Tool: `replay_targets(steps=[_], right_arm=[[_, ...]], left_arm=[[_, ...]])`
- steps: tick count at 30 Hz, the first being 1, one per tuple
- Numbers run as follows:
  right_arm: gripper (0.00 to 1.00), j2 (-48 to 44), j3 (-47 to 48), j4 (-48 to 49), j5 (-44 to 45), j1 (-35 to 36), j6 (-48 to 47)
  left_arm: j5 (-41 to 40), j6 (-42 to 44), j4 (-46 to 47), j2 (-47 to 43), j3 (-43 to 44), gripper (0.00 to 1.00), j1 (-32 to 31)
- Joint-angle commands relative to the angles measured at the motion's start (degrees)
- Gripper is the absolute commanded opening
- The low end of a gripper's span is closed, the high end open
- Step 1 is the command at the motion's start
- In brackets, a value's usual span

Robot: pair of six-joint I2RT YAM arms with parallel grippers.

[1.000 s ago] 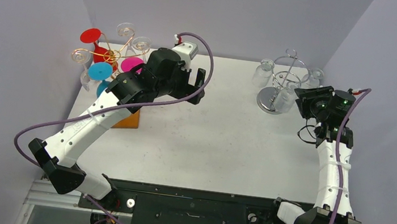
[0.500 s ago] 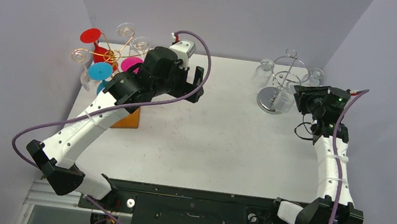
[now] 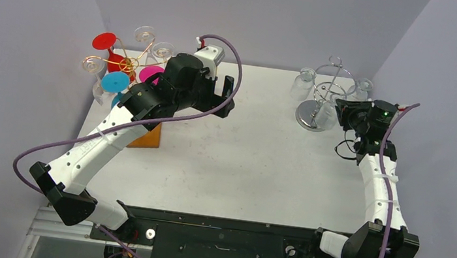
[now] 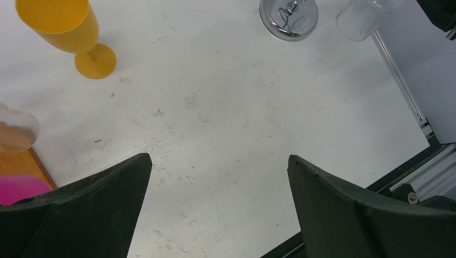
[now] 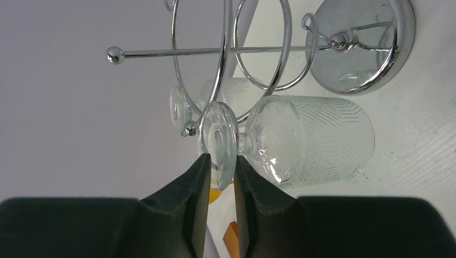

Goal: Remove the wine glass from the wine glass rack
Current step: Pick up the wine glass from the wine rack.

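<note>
At the far right corner of the worktop (image 3: 254, 165), the wine glass (image 5: 317, 142) hangs in the chrome wine glass rack (image 5: 215, 52), bowl toward the rack's base. The right gripper (image 5: 219, 158) has its fingers on either side of the glass's foot and appears to pinch its rim, though contact is hard to confirm. The left gripper (image 4: 219, 158) hovers spread wide above the worktop's far middle, holding nothing.

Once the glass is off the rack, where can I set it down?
Best: bare table centre, between the left arm, the rack and the right arm. Crowded: the rack, where the right tool grips the glass; rear left, coloured glasses, and a yellow goblet by the left tool.
</note>
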Motion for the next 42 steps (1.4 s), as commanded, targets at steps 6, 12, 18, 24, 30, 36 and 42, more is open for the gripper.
replay_targets(steps=[6, 12, 18, 24, 30, 36, 42], right_arm=[[0.10, -0.26, -1.92, 4.21, 2.07, 0.49, 1.38], [0.00, -0.99, -2.42, 4.53, 1.84, 0.50, 1.64], [0.00, -1.85, -3.29, 5.21, 0.75, 0.37, 3.08], [0.00, -3.22, -4.30, 7.16, -0.62, -0.24, 5.05], [0.00, -4.58, -6.13, 10.08, -1.64, -1.10, 7.27], [0.00, -5.14, -8.12, 14.23, -3.14, -1.55, 9.46], [0.00, -5.56, -9.81, 17.22, -4.39, -1.82, 11.22]], left_arm=[[0.68, -0.48, 2.50, -1.74, -0.21, 0.96, 0.56], [0.77, -0.68, 2.38, -1.67, -0.28, 0.96, 0.56], [0.93, -0.87, 2.47, -1.49, -0.42, 0.96, 0.84], [1.16, -1.10, 2.54, -1.27, -0.47, 0.96, 1.04], [1.69, -1.31, 2.74, -0.79, -0.43, 0.96, 1.07], [2.09, -1.47, 2.74, -0.29, -0.34, 0.96, 1.13], [2.39, -1.50, 2.93, 0.04, -0.38, 0.96, 1.10]])
